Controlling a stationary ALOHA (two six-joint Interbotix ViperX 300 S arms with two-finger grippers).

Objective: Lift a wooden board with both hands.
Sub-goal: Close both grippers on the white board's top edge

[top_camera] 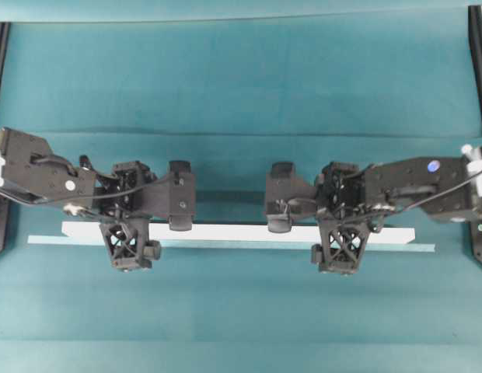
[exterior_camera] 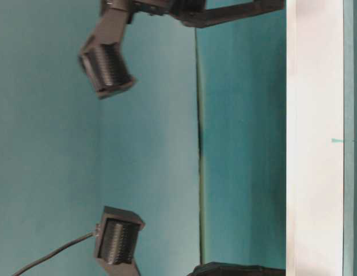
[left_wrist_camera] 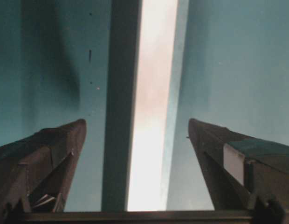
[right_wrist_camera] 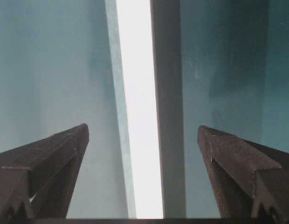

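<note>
Board (top_camera: 241,233) of white wood lies flat on the teal counter (top_camera: 241,78), long and narrow, and it runs from left to right across most of the overhead view. Its right end is cut square. Along its near edge a thinner pale teal strip (top_camera: 225,244) shows, just beside it. A dark shadow follows the far edge of the board.

The left tool (top_camera: 150,221) stands over the left part of the board, and the right tool (top_camera: 307,225) stands over the right part. Both tools have their fingers wide apart and nothing is clamped between them. In the left wrist view the two dark fingers (left_wrist_camera: 46,158) stand on each side of the board (left_wrist_camera: 151,116), one over the teal counter on each side, and they do not touch it. The right wrist view shows the same: the board (right_wrist_camera: 140,116) runs between the fingers (right_wrist_camera: 46,158) with free space at both sides.

In the table-level view the board (exterior_camera: 314,138) is a pale band, and two ribbed finger pads (exterior_camera: 106,66) are well apart from it, but I cannot tell which tool they belong to
</note>
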